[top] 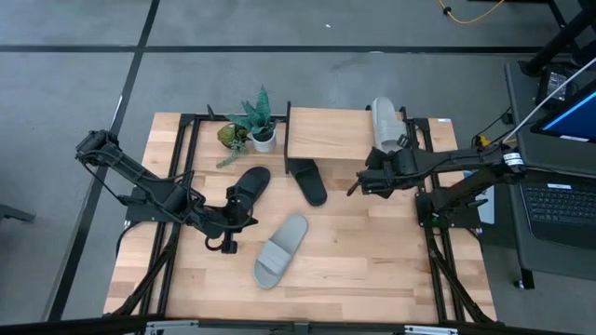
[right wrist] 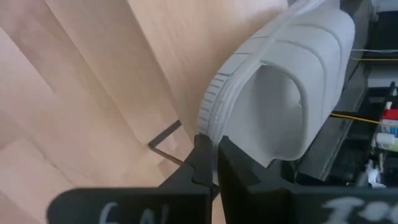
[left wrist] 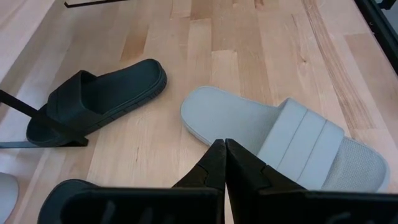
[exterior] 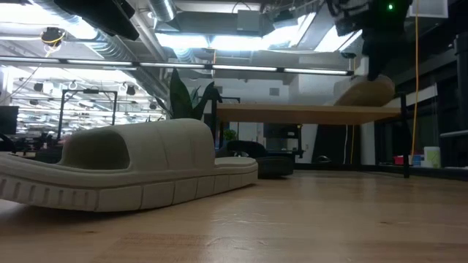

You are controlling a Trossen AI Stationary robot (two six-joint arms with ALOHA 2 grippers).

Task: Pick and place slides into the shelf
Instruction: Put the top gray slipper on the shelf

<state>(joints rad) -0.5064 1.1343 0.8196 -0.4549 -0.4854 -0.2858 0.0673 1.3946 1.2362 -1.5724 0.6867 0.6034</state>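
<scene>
One light grey slide [top: 382, 119] lies sole down on the right end of the shelf's top board [top: 326, 135]; the low view shows that slide [exterior: 369, 91] on the shelf board [exterior: 307, 113]. My right gripper [right wrist: 214, 163] is shut at its near end. A second grey slide [top: 279, 251] lies on the table's middle. One black slide [top: 310, 181] lies with its far end under the shelf, another black slide [top: 250, 186] to its left. My left gripper [left wrist: 224, 163] is shut and hovers above the table by the grey slide [left wrist: 280, 140], touching nothing. My right gripper is shut at the grey slide's ribbed sole edge [right wrist: 211, 121] beside the strap opening, with nothing between its two fingers. The fingers come from the table's right side. The slide's sole rests on the shelf's top board. The fingers hide how far back the edge reaches.
A small potted plant [top: 256, 126] stands left of the shelf, near the table's far edge. The shelf's thin black frame [top: 287, 140] runs down beside the black slide. Bare tabletop [top: 372, 251] lies toward the near right. A laptop [top: 559, 200] sits off the table's right side.
</scene>
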